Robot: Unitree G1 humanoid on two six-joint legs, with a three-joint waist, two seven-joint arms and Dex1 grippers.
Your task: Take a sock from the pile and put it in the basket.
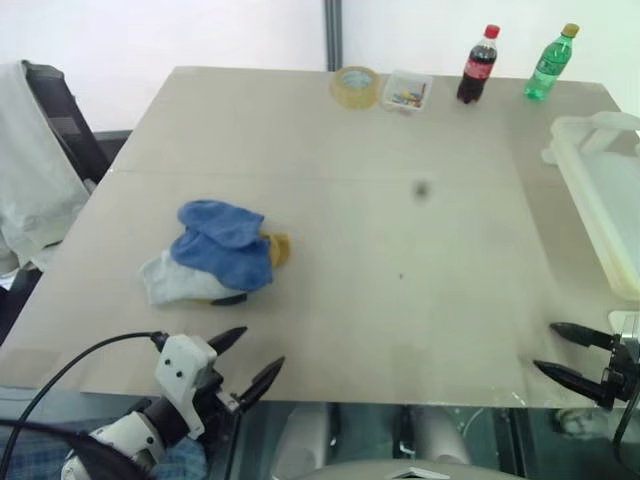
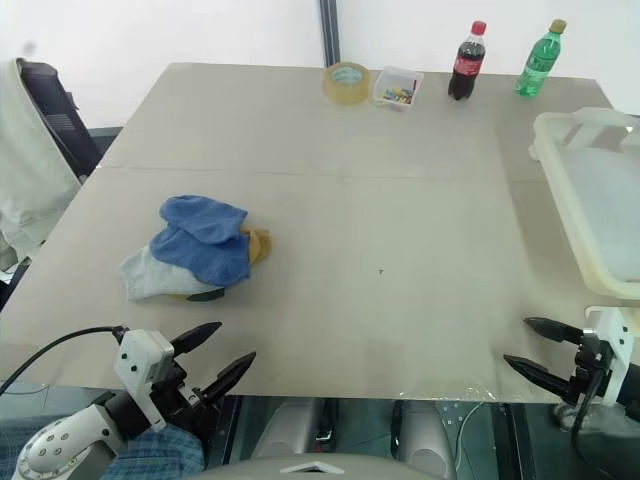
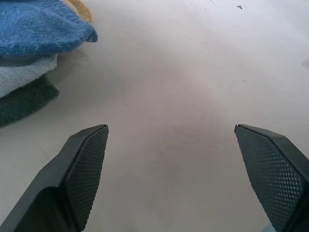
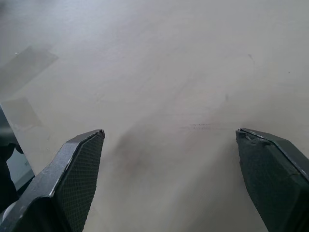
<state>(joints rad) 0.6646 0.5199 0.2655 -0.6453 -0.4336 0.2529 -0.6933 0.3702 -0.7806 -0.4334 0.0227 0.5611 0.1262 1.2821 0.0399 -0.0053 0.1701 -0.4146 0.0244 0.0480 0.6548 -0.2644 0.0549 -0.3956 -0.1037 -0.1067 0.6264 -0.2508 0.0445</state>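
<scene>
The pile of socks lies on the left half of the table: blue socks on top, a light grey one beneath, a mustard edge at the right and a dark green bit at the front. In the left wrist view the pile sits beyond the left finger. My left gripper hovers open at the table's near edge, just in front of the pile. The basket, a pale translucent tub, stands at the right edge of the table. My right gripper is open and empty near the front right corner, in front of the basket.
At the table's far edge stand a roll of tape, a small clear box of coloured bits, a cola bottle and a green bottle. A chair draped with pale cloth stands left of the table.
</scene>
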